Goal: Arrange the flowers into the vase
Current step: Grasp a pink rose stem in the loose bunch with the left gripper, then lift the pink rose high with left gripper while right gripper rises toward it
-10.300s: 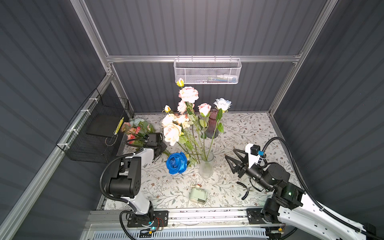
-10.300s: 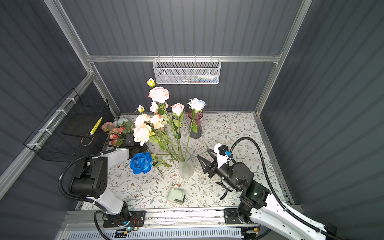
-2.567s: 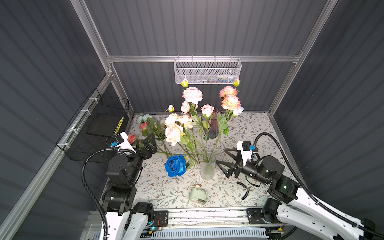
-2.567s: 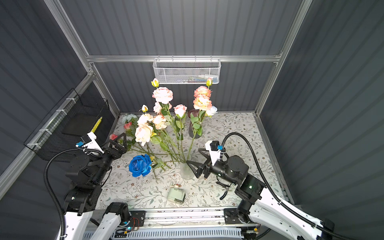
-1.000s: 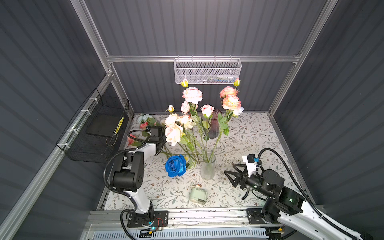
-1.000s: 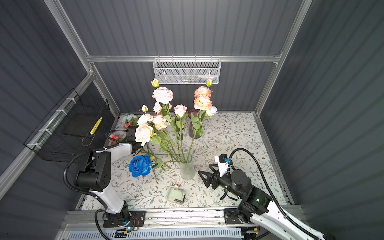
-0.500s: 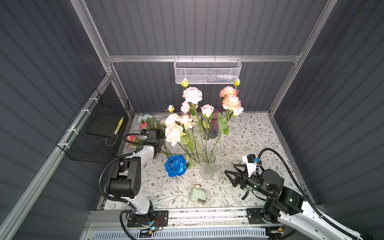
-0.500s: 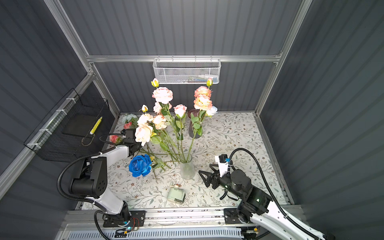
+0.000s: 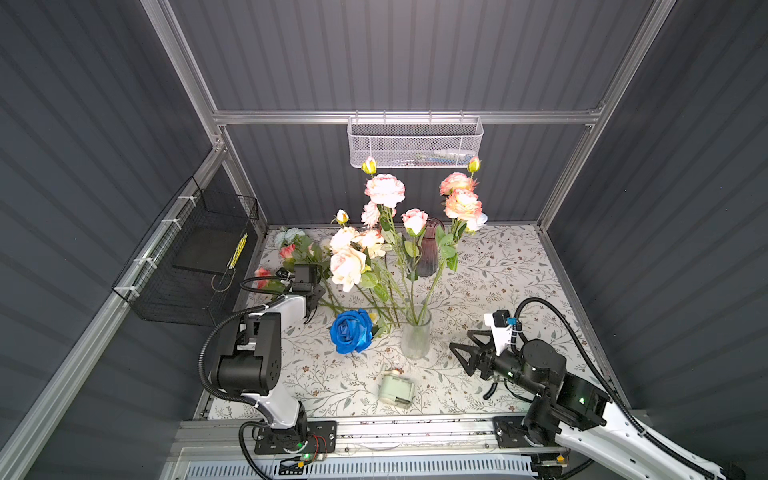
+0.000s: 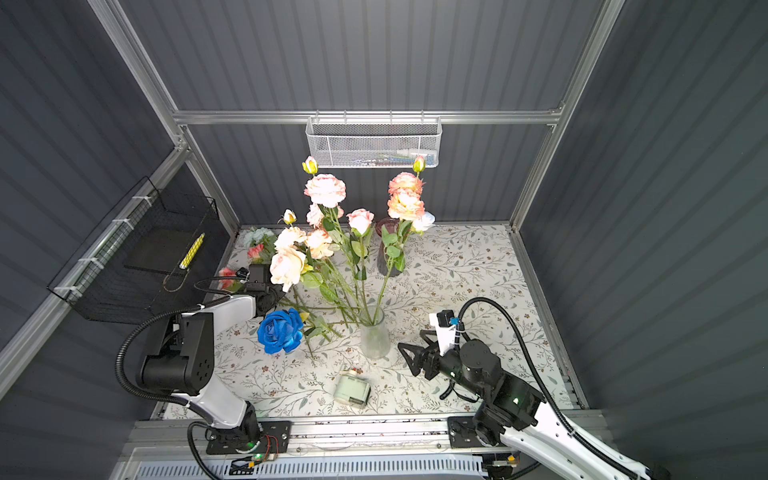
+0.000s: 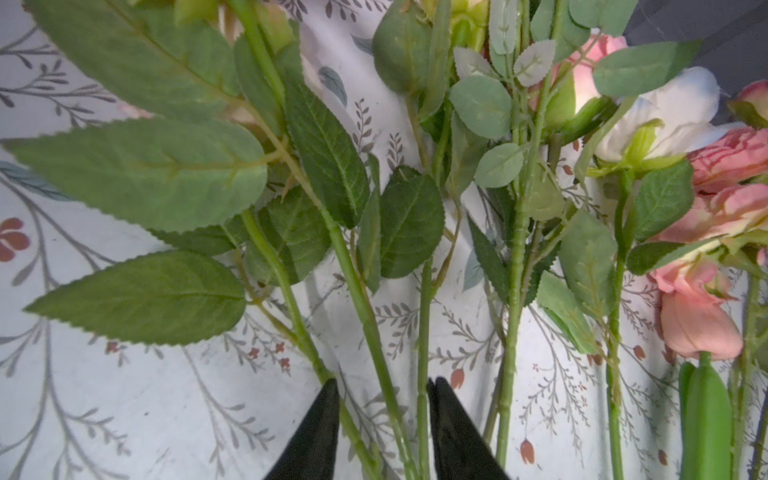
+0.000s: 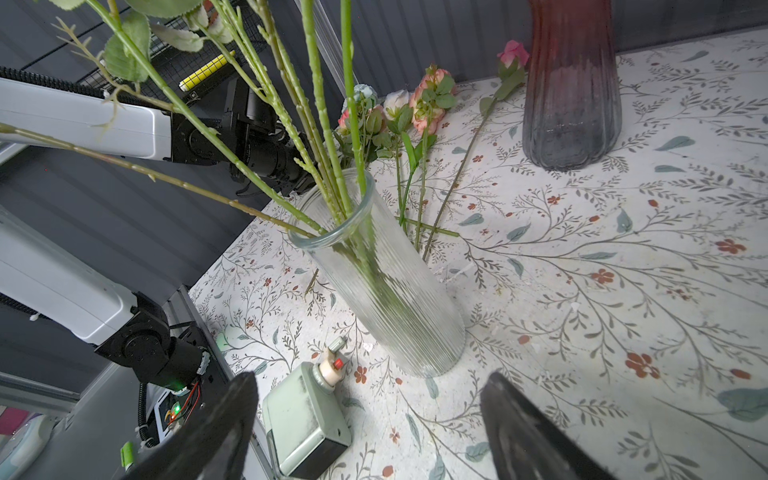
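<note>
A clear ribbed glass vase [image 9: 415,336] [image 10: 374,338] [image 12: 386,282] stands mid-table with several pink, peach and cream flowers [image 9: 384,189] upright in it. The deep blue rose [image 9: 351,331] [image 10: 281,331] leans out low on its left. More loose flowers [image 9: 293,249] [image 12: 415,104] lie at the back left. My left gripper [image 9: 314,293] [image 11: 384,380] is low over their green stems [image 11: 365,307]. Its jaws stand partly apart, with stems running between them. My right gripper [image 9: 459,338] [image 12: 370,376] hangs wide open just right of the vase, with nothing in it.
A dark purple vase [image 9: 428,249] [image 12: 569,83] stands behind the glass one. A small green device [image 9: 397,388] [image 12: 307,411] lies in front of it. A black wire basket [image 9: 199,257] hangs on the left wall and a white mesh basket [image 9: 415,141] on the back rail.
My left gripper has stayed low over the loose stems and its jaws have spread a little. The right arm drew back from the vase earlier and now holds still.
</note>
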You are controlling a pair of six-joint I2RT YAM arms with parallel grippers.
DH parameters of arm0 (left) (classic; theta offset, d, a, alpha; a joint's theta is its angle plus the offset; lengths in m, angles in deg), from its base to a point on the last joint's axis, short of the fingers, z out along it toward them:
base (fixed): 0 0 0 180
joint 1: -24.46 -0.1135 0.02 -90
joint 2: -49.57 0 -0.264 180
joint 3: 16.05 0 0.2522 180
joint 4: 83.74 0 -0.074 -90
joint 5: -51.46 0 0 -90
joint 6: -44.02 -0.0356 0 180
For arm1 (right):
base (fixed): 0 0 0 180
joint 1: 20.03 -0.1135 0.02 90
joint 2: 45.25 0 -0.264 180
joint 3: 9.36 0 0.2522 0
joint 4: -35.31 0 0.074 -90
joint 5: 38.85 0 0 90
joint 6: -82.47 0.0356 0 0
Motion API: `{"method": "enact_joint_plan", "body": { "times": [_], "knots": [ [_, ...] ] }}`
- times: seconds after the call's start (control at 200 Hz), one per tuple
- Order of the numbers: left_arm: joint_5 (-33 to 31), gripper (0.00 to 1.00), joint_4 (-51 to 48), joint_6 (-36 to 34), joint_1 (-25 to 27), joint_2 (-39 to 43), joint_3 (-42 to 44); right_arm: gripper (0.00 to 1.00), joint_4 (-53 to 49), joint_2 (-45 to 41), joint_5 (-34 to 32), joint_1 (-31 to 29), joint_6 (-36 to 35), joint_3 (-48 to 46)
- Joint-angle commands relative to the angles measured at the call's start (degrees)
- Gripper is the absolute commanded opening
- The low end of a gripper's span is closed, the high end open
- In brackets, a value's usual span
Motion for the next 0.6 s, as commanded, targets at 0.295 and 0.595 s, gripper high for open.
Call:
{"method": "enact_joint_plan", "body": {
  "times": [0.295, 0.595],
  "knots": [
    [0.4, 0.17, 2.9, -0.3, -0.4, -4.7, -1.9, 0.86, -0.8, -6.4, -1.3, 0.9, -0.6, 0.6],
    [-1.1, 0.00, 4.4, -0.1, -0.4, 7.4, 1.4, 0.86, -0.6, -6.2, -1.5, 0.9, -0.4, 0.7]
  ]
}}
